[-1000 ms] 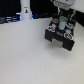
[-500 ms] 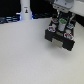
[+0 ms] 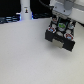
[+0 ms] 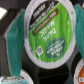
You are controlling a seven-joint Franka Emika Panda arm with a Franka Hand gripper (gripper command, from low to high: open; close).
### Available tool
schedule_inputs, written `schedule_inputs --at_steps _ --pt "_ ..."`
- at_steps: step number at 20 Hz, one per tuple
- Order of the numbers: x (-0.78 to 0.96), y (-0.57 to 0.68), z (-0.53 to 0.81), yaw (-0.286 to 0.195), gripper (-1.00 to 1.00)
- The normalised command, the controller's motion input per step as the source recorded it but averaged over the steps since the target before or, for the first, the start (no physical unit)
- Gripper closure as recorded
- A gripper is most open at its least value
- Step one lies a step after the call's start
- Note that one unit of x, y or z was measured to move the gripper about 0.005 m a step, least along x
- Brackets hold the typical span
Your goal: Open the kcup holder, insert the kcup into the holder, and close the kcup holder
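While the arm hangs over the black boxy kcup holder (image 3: 61, 35) at the exterior view's right, on the pale counter (image 3: 25, 60), the insertion step looks to be the one in hand. That holder's drawer appears pulled out, since rows of round pod slots show from above, some filled with pods bearing red or dark lids. In the wrist view the kcup (image 4: 50, 32), a small white plastic pod with a round green lid marked in white lettering, fills most of the picture, and the pincer (image 4: 47, 37) grips it: a teal finger (image 4: 16, 40) presses on one side of the pod and a matching one on the other. Dark round openings show behind and beside the pod, and the rim of another pod shows at one edge, so the kcup seems to sit directly above, or partly within, a slot; how deep it has gone I cannot tell, as the lid hides what lies under it.

By my judgement the drawer is already open and the pod is not yet released. The next move calls for lowering the pod straight down until it seats, keeping it level so its rim does not catch on the slot edge or a neighbouring pod, then spreading the fingers and lifting clear. Closing the drawer remains to be done
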Motion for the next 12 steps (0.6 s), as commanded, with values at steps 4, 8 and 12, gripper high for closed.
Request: schedule_inputs --at_steps 4,8,12 --pt "0.10 0.05 0.27 0.053 -1.00" --pt "0.18 -0.01 0.41 0.057 -1.00" --pt "0.33 -0.23 0.47 0.052 -1.00"
